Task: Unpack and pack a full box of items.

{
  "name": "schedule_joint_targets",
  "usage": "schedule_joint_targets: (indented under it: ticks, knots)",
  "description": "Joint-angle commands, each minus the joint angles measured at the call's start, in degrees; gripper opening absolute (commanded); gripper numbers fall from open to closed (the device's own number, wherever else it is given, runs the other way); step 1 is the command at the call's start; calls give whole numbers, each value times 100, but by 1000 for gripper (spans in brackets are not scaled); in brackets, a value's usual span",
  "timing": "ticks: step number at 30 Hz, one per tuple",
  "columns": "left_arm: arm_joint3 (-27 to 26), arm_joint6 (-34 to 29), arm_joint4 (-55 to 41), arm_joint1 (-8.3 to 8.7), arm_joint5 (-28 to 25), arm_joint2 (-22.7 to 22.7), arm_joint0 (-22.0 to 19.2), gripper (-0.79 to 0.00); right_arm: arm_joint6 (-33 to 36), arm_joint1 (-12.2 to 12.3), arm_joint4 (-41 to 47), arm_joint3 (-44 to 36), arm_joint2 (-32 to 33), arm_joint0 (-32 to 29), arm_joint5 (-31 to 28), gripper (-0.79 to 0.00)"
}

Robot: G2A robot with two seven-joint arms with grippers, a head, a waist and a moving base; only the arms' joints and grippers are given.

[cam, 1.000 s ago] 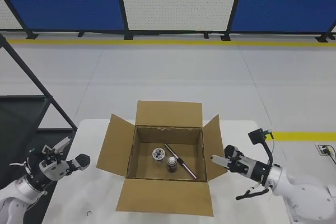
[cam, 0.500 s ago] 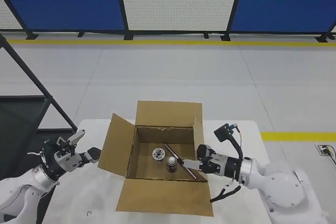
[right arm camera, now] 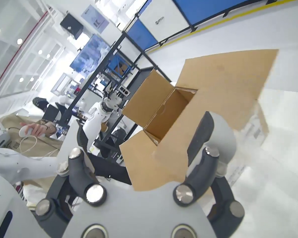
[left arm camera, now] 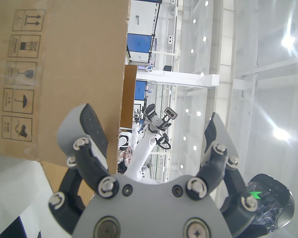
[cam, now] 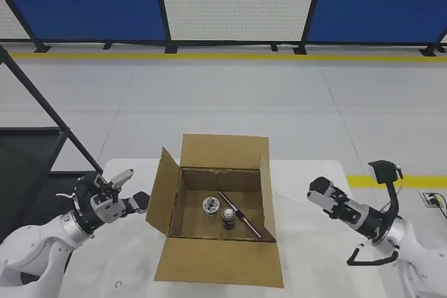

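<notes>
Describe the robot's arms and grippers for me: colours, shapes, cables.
Left arm and right arm: smooth white shells, dark grey wrists. Left gripper and right gripper: a light grey plate with silver screws, black linkages, two pale grey fingers with black textured pads. A black cable loops by the right wrist, near a black bracket-mounted camera.

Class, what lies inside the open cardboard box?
A round metal part, a small bottle and a thin rod. The near wall of the cardboard box hides the floor strip behind it.
</notes>
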Motion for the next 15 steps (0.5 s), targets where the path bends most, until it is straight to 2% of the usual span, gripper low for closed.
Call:
schedule_joint_targets:
  ticks: [1,5,12,15]
  knots:
    - [-7,9,4,1,10,59,-51,0,-31,17,69,9,86,-151,42,0]
    - [22,52,42,-3,26,227,-153,0,136,46,-120,239,-195,-110,361,0]
    - [217,167,121,-45,77,712,-400,0,103,9,-308,883,-1199,504,853,0]
    - [297,225,156,-66,44,899,-482,0,89,11,-381,922,-1241,559,912,0]
